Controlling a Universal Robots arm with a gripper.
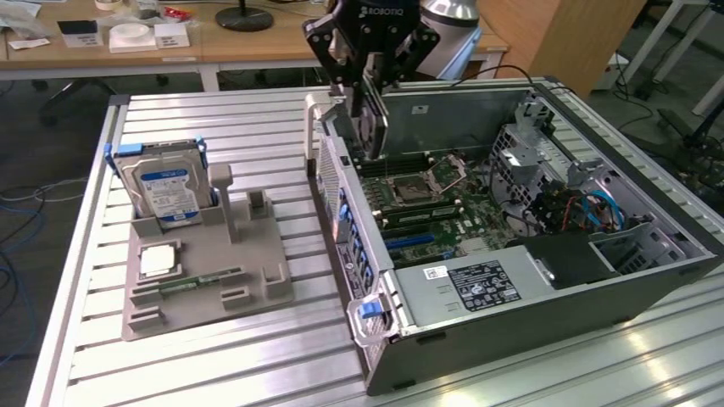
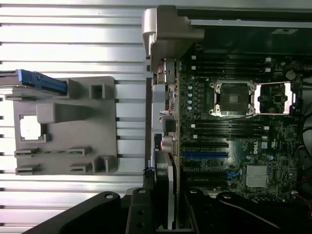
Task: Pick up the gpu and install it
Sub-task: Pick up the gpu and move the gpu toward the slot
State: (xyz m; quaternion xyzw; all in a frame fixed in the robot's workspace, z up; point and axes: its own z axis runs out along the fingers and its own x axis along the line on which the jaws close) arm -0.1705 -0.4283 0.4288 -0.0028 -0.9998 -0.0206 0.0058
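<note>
Aluminium slats made up the table, and two things were laid out on it for the job; an open computer case lay on its side along the table's edge at the exterior view's right, lid off, so that the motherboard faced up and could be reached from above; a grey holder sat toward the table's edge at the exterior view's left, its moulded pockets keeping each part in a fixed pose. A hard drive stood upright at the holder's far end; a processor chip and a memory stick lay flat nearer its front.

The gpu was off the holder and in the air; it hung on edge, long side pointing down, just inside the case's rear wall toward the table's far edge, above the motherboard. It was held that way, I judged, because its lower edge must go straight down into a slot.

The gripper had its fingers clamped on the card's two flat faces, gripping the upper part; most of the card hung below the fingertips. From the wrist view the card appeared edge-on between the dark fingers, its silver bracket close beside the rear wall and near the blue slot; it did not look seated in any slot.
</note>
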